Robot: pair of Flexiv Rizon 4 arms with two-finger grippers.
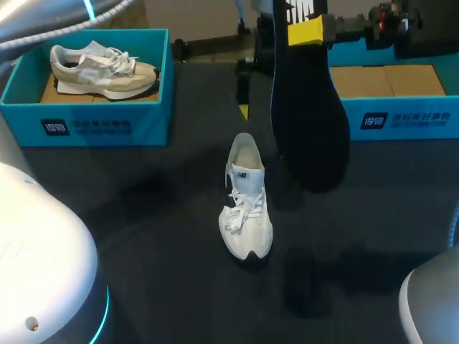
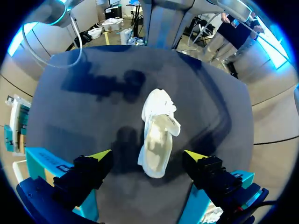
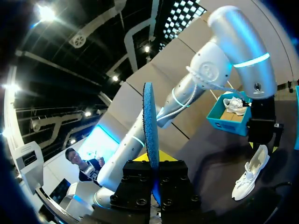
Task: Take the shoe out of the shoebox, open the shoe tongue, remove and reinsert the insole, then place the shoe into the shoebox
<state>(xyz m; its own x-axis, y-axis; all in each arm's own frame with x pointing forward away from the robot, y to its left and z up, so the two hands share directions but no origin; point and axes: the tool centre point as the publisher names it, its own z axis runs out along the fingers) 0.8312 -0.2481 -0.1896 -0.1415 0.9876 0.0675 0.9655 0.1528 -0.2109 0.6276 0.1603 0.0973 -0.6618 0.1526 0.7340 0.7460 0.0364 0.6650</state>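
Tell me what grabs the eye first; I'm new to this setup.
A large dark insole hangs upright in the right tool, above the table right of centre. Beside it a white shoe stands alone mid-table, and a second shoe lies in the teal shoebox at far left.

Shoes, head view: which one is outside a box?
The white lace-up sneaker on the black tabletop, mid-table. The beige-grey sneaker sits inside the left teal cardboard shoebox.

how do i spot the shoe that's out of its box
On the dark table, look before the gap between the blue left shoebox and right shoebox. The white shoe stands alone on the tabletop; the beige shoe lies inside the left shoebox.
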